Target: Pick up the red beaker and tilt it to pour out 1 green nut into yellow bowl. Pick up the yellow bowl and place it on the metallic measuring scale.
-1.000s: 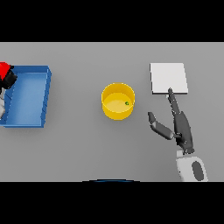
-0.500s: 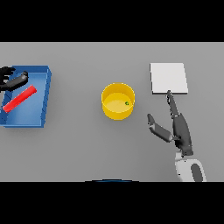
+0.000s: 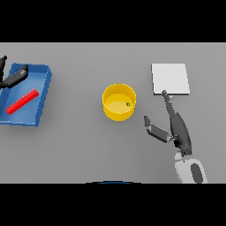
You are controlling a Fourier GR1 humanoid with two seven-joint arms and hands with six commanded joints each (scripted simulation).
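Observation:
The red beaker (image 3: 22,101) lies on its side inside the blue tray (image 3: 40,100) at the left. My left hand (image 3: 12,77) hovers over the tray's far left corner, fingers straight, apart from the beaker. The yellow bowl (image 3: 118,102) stands upright at the table's middle with one green nut (image 3: 128,104) inside it. The flat pale scale (image 3: 170,79) lies to the bowl's right. My right hand (image 3: 175,129) is open just right of and nearer than the bowl, fingers pointing toward the scale, thumb spread toward the bowl, touching neither.
The blue tray's raised walls stand along the left edge of the table. Grey table surface stretches between tray, bowl and scale.
The red beaker left my left hand and now lies flat in the blue tray; the left hand has drawn up and left. My right hand has crept slightly toward the bowl.

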